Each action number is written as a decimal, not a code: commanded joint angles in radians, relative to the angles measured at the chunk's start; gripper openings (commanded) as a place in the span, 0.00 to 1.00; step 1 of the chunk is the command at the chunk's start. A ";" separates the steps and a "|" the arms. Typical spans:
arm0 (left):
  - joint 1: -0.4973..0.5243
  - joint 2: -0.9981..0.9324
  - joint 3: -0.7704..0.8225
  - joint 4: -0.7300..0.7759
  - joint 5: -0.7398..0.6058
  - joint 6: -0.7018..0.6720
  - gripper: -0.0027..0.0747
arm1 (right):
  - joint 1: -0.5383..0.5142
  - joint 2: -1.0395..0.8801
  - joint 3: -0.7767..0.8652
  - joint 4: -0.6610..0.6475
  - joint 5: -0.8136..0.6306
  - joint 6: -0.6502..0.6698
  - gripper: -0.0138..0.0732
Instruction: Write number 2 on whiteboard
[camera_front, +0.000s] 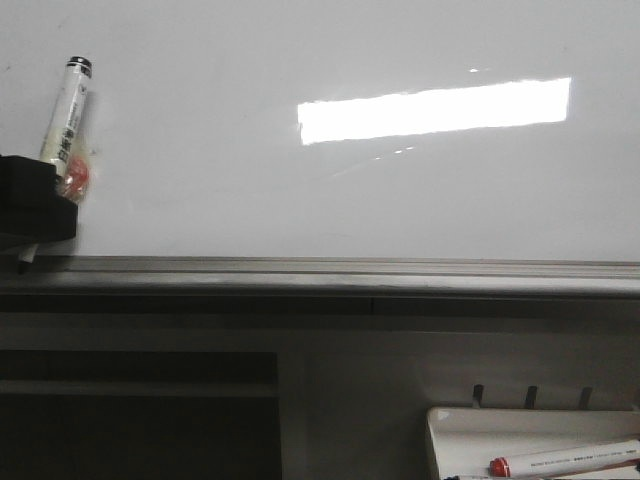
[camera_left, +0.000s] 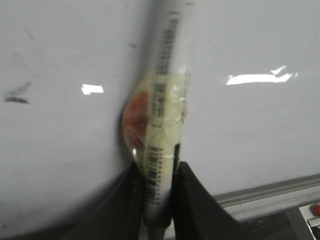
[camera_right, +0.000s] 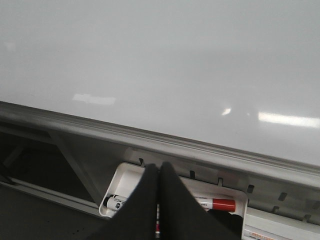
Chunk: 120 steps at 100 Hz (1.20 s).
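The whiteboard (camera_front: 330, 190) fills the front view, with a grey ledge (camera_front: 350, 268) along its lower edge. No number 2 shows on it. My left gripper (camera_front: 58, 188) is at the far left, shut on a white marker (camera_front: 66, 110) wrapped in yellowish tape with a red patch. The black-capped end of the marker points up. Its tip (camera_front: 22, 262) sits low, by the ledge; I cannot tell whether it touches. In the left wrist view the gripper (camera_left: 160, 192) clamps the marker (camera_left: 167, 90) before the whiteboard (camera_left: 250, 130). My right gripper (camera_right: 160, 172) is shut and empty.
A small white tray (camera_front: 470, 430) with a red-capped marker (camera_front: 565, 460) hangs below the ledge at the right. In the right wrist view the tray (camera_right: 122, 177) holds the red-capped marker (camera_right: 215, 204) and a black-capped marker (camera_right: 116, 202). Grey smudges (camera_left: 17, 95) mark the board.
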 joint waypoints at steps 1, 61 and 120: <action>-0.022 -0.016 -0.024 0.029 -0.011 -0.011 0.01 | 0.004 0.019 -0.025 0.017 -0.062 -0.008 0.09; -0.125 -0.429 -0.024 1.138 0.035 -0.009 0.01 | 0.525 0.243 -0.322 0.068 -0.007 -0.294 0.59; -0.125 -0.238 -0.063 1.274 -0.023 -0.009 0.01 | 0.891 0.706 -0.378 0.096 -0.438 -0.427 0.59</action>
